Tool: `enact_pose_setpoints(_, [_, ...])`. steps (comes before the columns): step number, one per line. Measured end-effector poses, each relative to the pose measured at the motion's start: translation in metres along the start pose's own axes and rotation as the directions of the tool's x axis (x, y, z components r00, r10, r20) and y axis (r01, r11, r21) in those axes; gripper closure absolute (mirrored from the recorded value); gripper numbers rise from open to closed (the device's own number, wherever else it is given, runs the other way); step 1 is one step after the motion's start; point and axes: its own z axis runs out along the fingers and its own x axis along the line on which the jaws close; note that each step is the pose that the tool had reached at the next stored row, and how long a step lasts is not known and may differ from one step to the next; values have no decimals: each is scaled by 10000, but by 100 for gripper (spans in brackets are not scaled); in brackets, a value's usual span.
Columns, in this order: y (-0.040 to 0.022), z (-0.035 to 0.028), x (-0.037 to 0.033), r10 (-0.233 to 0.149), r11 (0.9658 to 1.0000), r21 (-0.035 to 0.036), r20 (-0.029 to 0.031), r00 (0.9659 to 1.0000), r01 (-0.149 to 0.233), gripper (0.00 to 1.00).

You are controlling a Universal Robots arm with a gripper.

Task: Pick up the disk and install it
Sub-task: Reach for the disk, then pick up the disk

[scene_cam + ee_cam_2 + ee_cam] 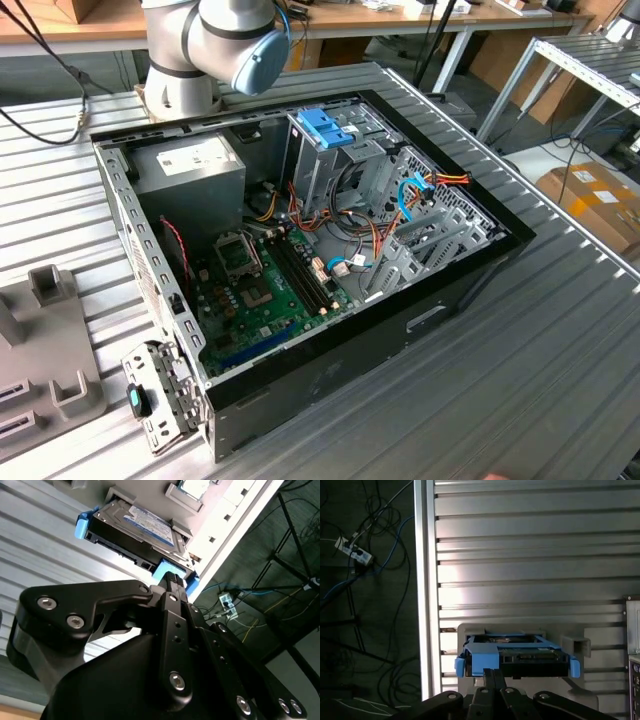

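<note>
The disk (520,655) is a dark drive in bright blue side rails, and it rests in a light grey holder (575,645) on the ribbed metal table. The second wrist view shows the disk (135,527) with its label face and connector edge. My gripper (493,672) is black, and its two fingers are pressed together, shut. The fingertips (172,579) are still well above the blue tab on the disk's near rail; nothing shows between them. The open computer case (300,240) lies on its side in the exterior view.
Inside the case, a grey drive cage with a blue top (325,128) stands beside the green motherboard (260,290) and loose cables. A grey fixture (45,340) sits on the exterior view's left. The table edge (422,580) runs near the holder, with floor cables beyond.
</note>
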Motion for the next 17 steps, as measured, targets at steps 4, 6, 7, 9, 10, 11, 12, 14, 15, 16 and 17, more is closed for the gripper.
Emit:
enact_pose_setpoints(4, [2, 81, -2, 1, 10000, 31, -1, 10000, -1, 89])
enact_pose_setpoints(6, [2, 87, -2, 0, 10000, 31, -1, 10000, 0, 89])
enact_pose_setpoints(7, [2, 87, -2, 1, 10000, 31, -1, 10000, -1, 89])
enact_pose_setpoints(9, [2, 87, -2, 0, 10000, 31, -1, 10000, 0, 89])
enact_pose_setpoints(10, [1, 87, -2, 0, 10000, 31, -1, 10000, 0, 89])
enact_pose_setpoints(11, [2, 87, -2, 1, 10000, 31, -1, 10000, -1, 89])
enact_pose_setpoints(12, [2, 88, -2, 1, 10000, 31, 0, 10000, -1, 89])
enact_pose_setpoints(14, [2, 88, -2, 0, 10000, 31, -1, 10000, 0, 89])
enact_pose_setpoints(15, [2, 88, -2, -1, 10000, 31, -1, 10000, 1, 89])
enact_pose_setpoints(16, [2, 88, -2, -16, 10000, 31, -1, 10000, 16, 89])
enact_pose_setpoints(17, [2, 88, -2, -61, 10000, 32, 0, 10000, 61, 89])
